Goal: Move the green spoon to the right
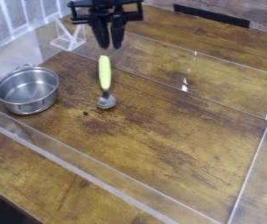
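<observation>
Item 1, the hand (105, 41): we are seeing it hanging point-down at the far end of the desk (159, 131), its 2 dark fingers drawn nearly together with only a thin gap showing between the tips. It is gripping nothing; the far end of the green spoon's handle is just beneath it.

Item 2, the green spoon (104, 80): we are finding it lying flat on the desk just below the hand and a little nearer to us, apart from it. Its yellow-green handle is pointing up toward the fingertips and its small grey bowl is resting at the near end. We are judging that the hand is lined up over the handle's far end because that slim bar is the easiest part to pinch; the fingers are looking too narrow for a grasp at present and are likely needing to widen first.

Item 3, the steel pot (27, 89): we are noting it standing well off to the hand's left as pictured, clear of the spoon.

Item 4, clear plastic walls (258, 166): these are edging the work area. The wood to the spoon's right is lying open, so the move is looking unobstructed.
</observation>
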Tool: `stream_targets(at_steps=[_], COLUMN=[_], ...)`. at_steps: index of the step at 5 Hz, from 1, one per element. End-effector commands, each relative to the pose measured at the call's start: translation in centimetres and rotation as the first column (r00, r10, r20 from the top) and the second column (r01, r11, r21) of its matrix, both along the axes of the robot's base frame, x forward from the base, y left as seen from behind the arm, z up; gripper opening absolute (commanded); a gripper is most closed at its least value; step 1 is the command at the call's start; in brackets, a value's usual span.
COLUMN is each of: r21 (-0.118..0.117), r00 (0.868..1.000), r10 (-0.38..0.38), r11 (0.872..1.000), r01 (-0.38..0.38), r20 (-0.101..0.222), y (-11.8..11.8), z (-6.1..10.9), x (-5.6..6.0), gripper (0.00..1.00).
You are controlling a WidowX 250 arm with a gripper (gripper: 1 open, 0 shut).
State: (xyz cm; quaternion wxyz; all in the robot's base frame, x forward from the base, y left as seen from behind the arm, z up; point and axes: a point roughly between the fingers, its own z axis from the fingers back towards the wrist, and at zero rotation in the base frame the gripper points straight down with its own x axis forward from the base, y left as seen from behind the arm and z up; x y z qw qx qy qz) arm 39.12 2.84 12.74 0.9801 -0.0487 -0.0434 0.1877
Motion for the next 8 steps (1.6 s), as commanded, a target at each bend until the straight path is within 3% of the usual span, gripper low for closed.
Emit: stream_targets(at_steps=[1,2,3,4,6,8], r21=[0.009,0.0,-0.01,-0.014,0.005,0.031], r00=[0.996,0.995,0.995,0.995,0.992,0.99], r10=[-0.02,-0.03,-0.03,-0.029,0.096,0.126], r11=[1.0,1.0,0.999,0.999,0.995,0.991], r01=[0.02,0.03,0.031,0.03,-0.096,-0.129], r20=[0.09,0.096,0.098,0.1,0.083,0.066], y=[-1.4,-2.2,-2.7,-3.0,-0.5,1.0], z=[3.8,3.9,3.2,3.0,-0.4,-2.6], x=[0.3,0.9,0.7,0.1,-0.4,0.7], gripper=[0.0,0.0,1.0,1.0,1.0,1.0])
